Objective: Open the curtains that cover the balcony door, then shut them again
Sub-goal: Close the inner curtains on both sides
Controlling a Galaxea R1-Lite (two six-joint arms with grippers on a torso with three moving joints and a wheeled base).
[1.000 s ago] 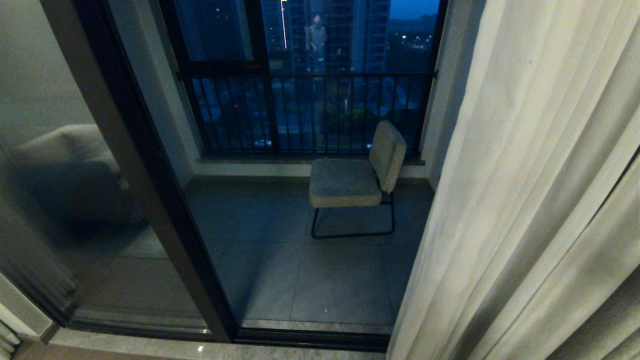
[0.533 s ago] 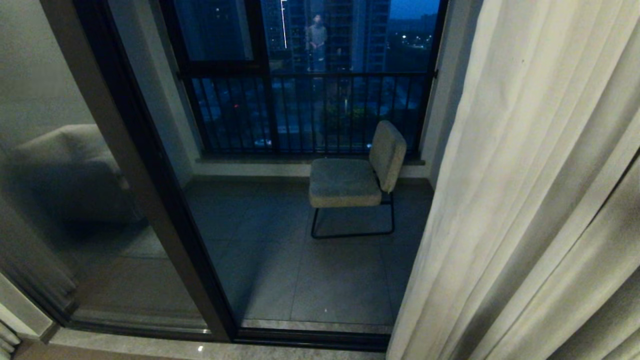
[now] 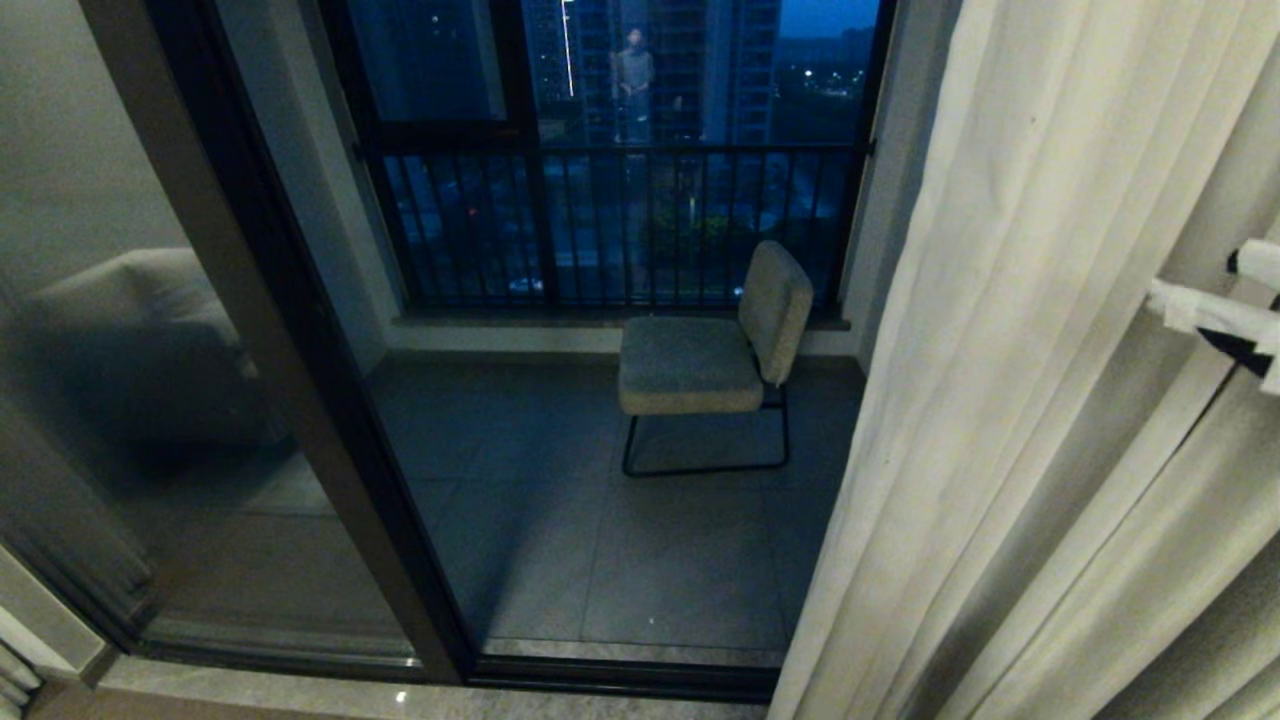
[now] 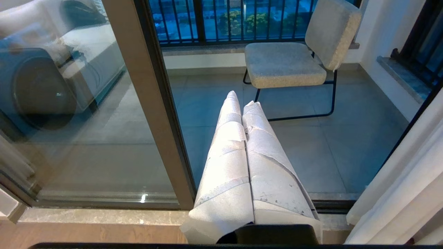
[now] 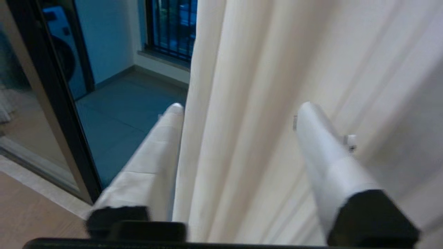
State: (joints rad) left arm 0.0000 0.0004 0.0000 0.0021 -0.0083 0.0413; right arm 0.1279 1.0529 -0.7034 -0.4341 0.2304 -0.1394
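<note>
From my head camera, the curtains hang bunched at the right side, their cream pleats reaching the floor, and the balcony door with its dark frame stands uncovered to their left. Beyond lie grey floor tiles, a padded chair on a thin black frame and a black railing; a standing person is reflected in the glass. My right gripper shows at the right edge, against the fabric. No writing is readable anywhere.

Through my left wrist camera, my left gripper has its taped fingers pressed together, holding nothing, pointing toward the chair above a pale stone sill.

Through my right wrist camera, my right gripper is spread wide, with the curtain's leading edge between its fingers and no pinch on it.
</note>
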